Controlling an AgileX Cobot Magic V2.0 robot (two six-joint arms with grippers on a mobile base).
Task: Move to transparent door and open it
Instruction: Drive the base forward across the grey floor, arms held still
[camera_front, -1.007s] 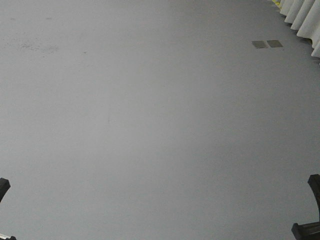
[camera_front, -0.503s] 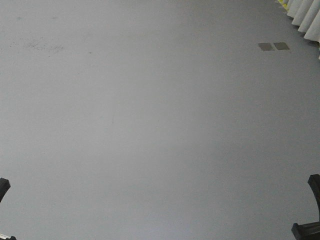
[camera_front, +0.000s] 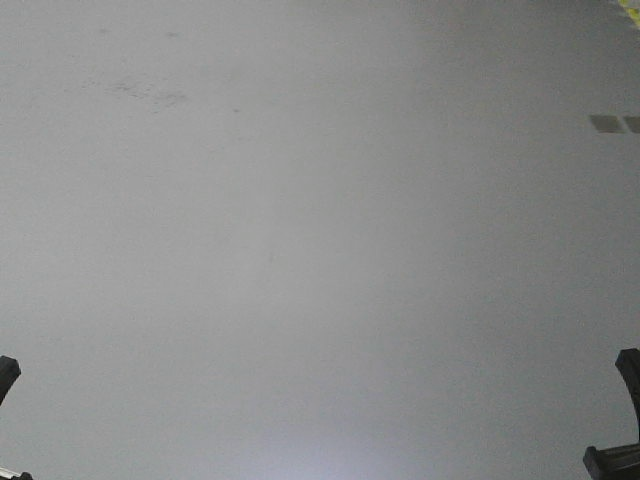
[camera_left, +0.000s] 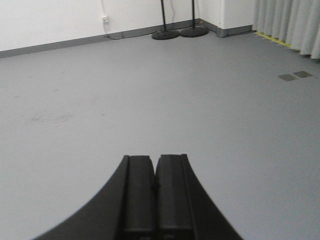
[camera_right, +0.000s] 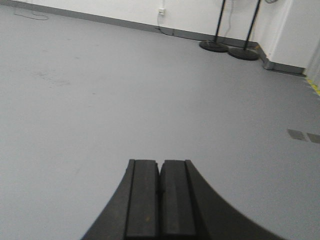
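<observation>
The transparent door is out of view in every frame. My left gripper (camera_left: 155, 159) is shut, its two black fingers pressed together with nothing between them, held above bare grey floor. My right gripper (camera_right: 160, 163) is likewise shut and empty over the same floor. In the front view only dark arm parts show at the bottom left corner (camera_front: 6, 372) and bottom right corner (camera_front: 622, 420).
Grey floor (camera_front: 320, 250) fills the front view. Two small floor plates (camera_front: 612, 123) lie at the right edge. Two black round-based stands (camera_left: 172, 33) stand by the white wall with a grey skirting. Pale curtains (camera_left: 290, 22) hang at the right, by a yellow floor line.
The floor plates and floor marks have slid right and down in the front view, and the curtains have left the frame. The base has turned left. Both arms hold still.
</observation>
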